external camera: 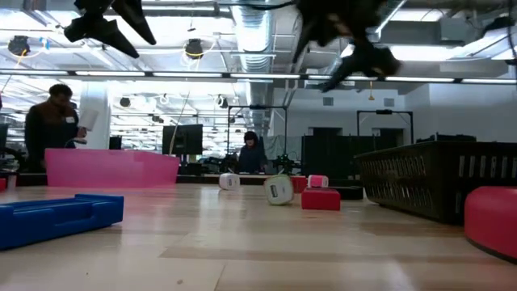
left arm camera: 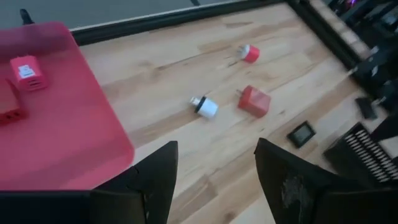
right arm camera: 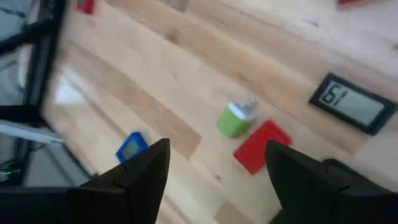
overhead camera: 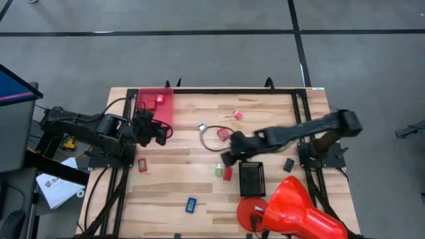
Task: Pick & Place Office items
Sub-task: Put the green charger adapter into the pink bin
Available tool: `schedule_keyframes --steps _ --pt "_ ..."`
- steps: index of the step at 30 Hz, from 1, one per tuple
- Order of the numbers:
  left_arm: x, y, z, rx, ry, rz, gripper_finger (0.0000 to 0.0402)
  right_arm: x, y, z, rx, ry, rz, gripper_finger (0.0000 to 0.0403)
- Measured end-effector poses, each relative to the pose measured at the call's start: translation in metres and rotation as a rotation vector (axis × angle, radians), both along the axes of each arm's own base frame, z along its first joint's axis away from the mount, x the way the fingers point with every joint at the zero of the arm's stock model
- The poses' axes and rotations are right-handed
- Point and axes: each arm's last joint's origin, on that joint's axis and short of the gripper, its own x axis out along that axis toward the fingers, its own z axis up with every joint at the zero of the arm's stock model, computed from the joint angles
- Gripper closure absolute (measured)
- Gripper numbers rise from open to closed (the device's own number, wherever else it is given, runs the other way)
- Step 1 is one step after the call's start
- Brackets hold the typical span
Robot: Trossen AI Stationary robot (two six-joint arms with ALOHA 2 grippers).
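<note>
The pale wooden worktop [overhead camera: 172, 192] carries a pink tray [overhead camera: 156, 103] at its far left corner, a black mesh basket [overhead camera: 252, 178] and a big red cone [overhead camera: 299, 209] near right, with a blue piece [overhead camera: 190, 205], a green-white piece [overhead camera: 218, 170] and red blocks [overhead camera: 228, 174] scattered between.

A big red cone [overhead camera: 299, 211] lies at the table's [overhead camera: 265, 109] near right corner, just beside a black tray [overhead camera: 252, 178]. Beyond the table, two people [external camera: 50, 121] stand in the room.
</note>
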Motion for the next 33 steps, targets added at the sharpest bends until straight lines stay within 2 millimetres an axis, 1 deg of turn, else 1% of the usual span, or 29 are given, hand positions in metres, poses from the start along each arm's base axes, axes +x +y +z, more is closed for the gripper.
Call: schedule_keyframes --steps 4,7,9,10,13,15,19,23,25,33 --pt "-0.005 0.001 -0.001 0.007 0.033 -0.002 0.0195 0.036 0.002 0.005 -0.05 0.117 0.007 0.0147" --pt "-0.011 0.002 0.0 0.003 0.03 0.01 0.0195 0.065 0.005 0.0 -0.047 0.148 0.005 0.0147" --pt "-0.015 0.004 0.002 0.006 0.018 0.018 0.0195 0.08 0.007 -0.014 -0.032 0.211 0.015 0.0147" --pt "-0.018 0.004 0.003 0.005 0.015 0.017 0.0195 0.084 0.007 -0.024 -0.028 0.264 0.018 0.0147" --pt "-0.027 0.006 0.006 0.008 -0.001 0.019 0.0195 0.097 0.01 -0.053 0.012 0.372 0.031 0.0147" --pt "-0.034 0.008 0.008 0.006 -0.013 0.019 0.0195 0.103 0.016 -0.067 0.042 0.392 0.036 0.0147" --pt "-0.046 0.01 0.011 0.002 -0.027 0.016 0.0195 0.104 0.032 -0.082 0.062 0.432 0.02 0.0147" --pt "-0.054 0.012 0.014 0.005 -0.042 0.003 0.0195 0.1 0.042 -0.08 0.038 0.443 -0.038 0.0147" --pt "-0.056 0.013 0.015 0.006 -0.046 -0.002 0.0195 0.099 0.04 -0.081 0.029 0.447 -0.063 0.0147" --pt "-0.056 0.012 0.015 0.001 -0.055 -0.007 0.0195 0.1 0.022 -0.088 0.002 0.457 -0.13 0.0147"
